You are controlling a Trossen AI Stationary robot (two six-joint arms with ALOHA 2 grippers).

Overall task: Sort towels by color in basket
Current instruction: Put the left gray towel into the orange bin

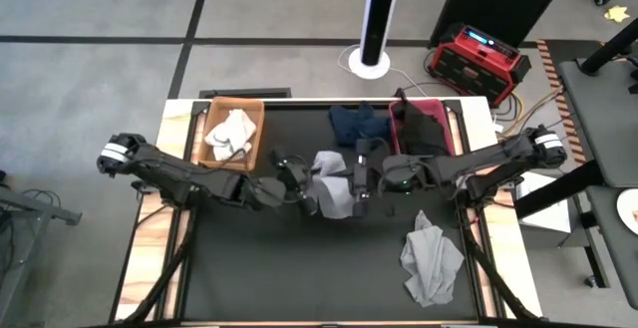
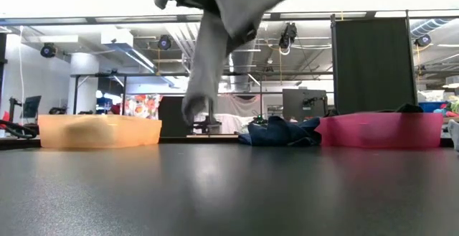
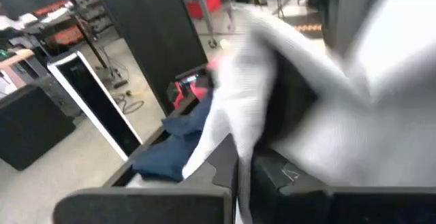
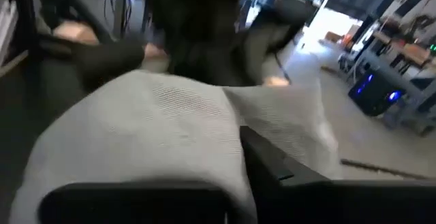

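A light grey towel hangs in the air over the table's middle between my two grippers. In the low view the towel dangles with its lowest tip well above the tabletop. My left gripper is shut on its left side and my right gripper on its right side. A second grey towel lies crumpled on the table near the right front. A navy towel lies at the far edge. A white towel sits in the orange basket, and a black towel in the red basket. My left gripper pinches the grey towel by a bunched fold between its two fingers, coming level from the table's left. The cloth rises from the fingers toward the other gripper and is lifted clear. My right gripper holds the towel's right part, coming level from the table's right. The cloth drapes over one finger and hides the place of contact. The towel is clear of the table and sags slack.
The orange basket stands at the far left and the red basket at the far right, with the navy towel between them. The dark tabletop is bare at the near left.
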